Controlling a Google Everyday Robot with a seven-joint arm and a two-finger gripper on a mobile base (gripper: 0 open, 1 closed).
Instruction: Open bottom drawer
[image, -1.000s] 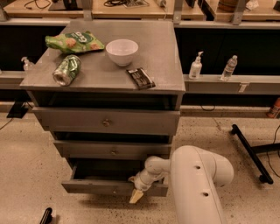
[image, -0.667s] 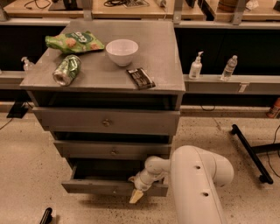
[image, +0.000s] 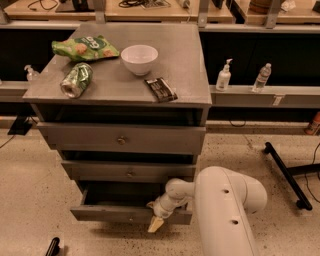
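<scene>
The grey cabinet (image: 100, 90) has three drawers. The bottom drawer (image: 120, 214) is pulled partly out, showing its dark interior above the flat front. Its knob is visible just left of my gripper. My gripper (image: 156, 220) sits at the front of the bottom drawer, right of centre, with a pale fingertip (image: 154, 226) hanging below the drawer's lower edge. My white arm (image: 225, 210) reaches in from the lower right. The middle drawer (image: 130, 172) and the top drawer (image: 121, 140) each show a small round knob.
On the cabinet top lie a green chip bag (image: 85, 48), a green can (image: 76, 80) on its side, a white bowl (image: 139, 58) and a dark snack bar (image: 161, 90). A soap dispenser (image: 224, 76) and a water bottle (image: 261, 78) stand on a ledge at right. A black stand leg (image: 285, 175) lies on the floor.
</scene>
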